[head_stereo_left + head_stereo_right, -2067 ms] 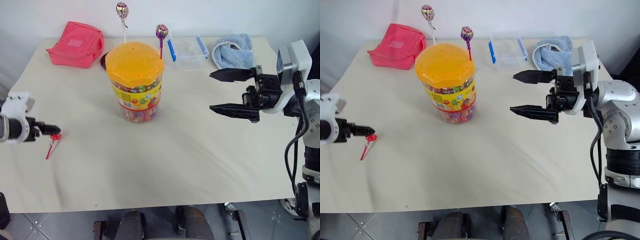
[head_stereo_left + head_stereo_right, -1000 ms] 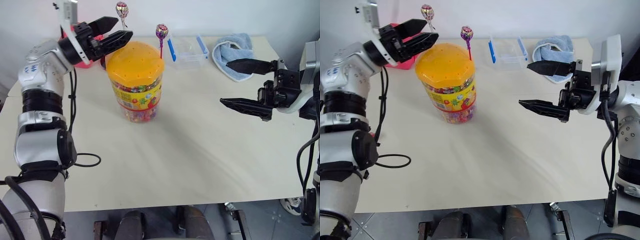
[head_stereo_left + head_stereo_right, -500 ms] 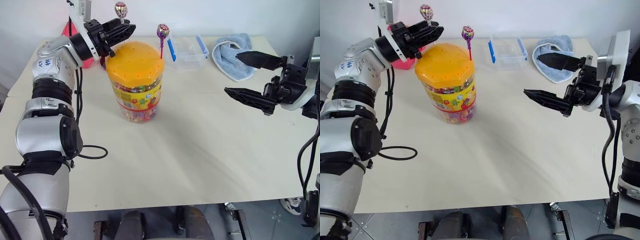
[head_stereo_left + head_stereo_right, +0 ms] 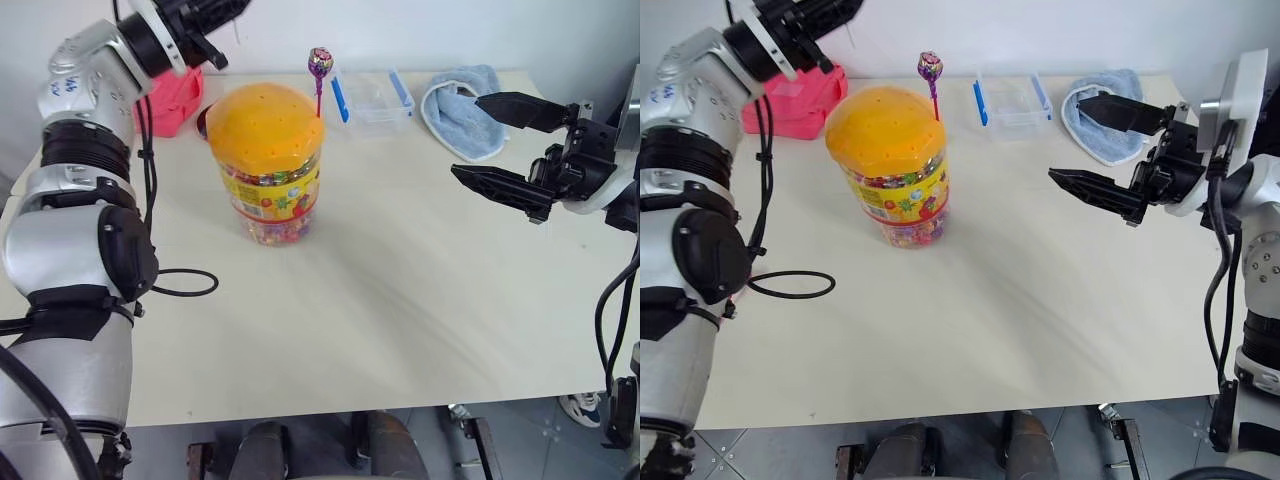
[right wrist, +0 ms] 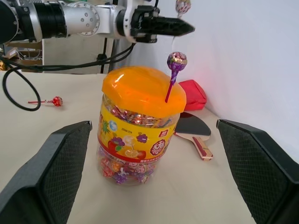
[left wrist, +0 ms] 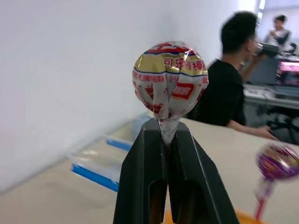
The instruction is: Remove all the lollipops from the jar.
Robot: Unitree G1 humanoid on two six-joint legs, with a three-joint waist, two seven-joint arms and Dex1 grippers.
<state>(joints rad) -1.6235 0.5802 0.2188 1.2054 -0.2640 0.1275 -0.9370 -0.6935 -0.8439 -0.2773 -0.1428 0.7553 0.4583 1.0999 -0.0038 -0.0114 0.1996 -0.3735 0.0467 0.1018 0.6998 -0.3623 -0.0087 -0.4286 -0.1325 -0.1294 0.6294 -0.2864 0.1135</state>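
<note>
The left hand (image 6: 166, 140) is pressed together on a lollipop (image 6: 170, 79), pinching it just under the foil head; the head stands straight up above the fingertips, so its long axis runs upright. In the head views this hand is raised at about 11 o'clock of the jar (image 4: 268, 160), above and behind it, near the red bag (image 4: 172, 98).

The jar stands upright on the counter (image 4: 400, 300), orange lid on. One purple lollipop (image 4: 320, 62) is still stuck in the lid at its 1 o'clock edge, stick nearly upright, head up, leaning slightly away from the lid's centre. A red lollipop (image 5: 56, 101) lies flat on the counter, well apart from the jar, its stick level.

The right hand (image 4: 505, 140) hovers at 3 o'clock of the jar, fingers spread wide, empty, pointing toward the jar.
</note>
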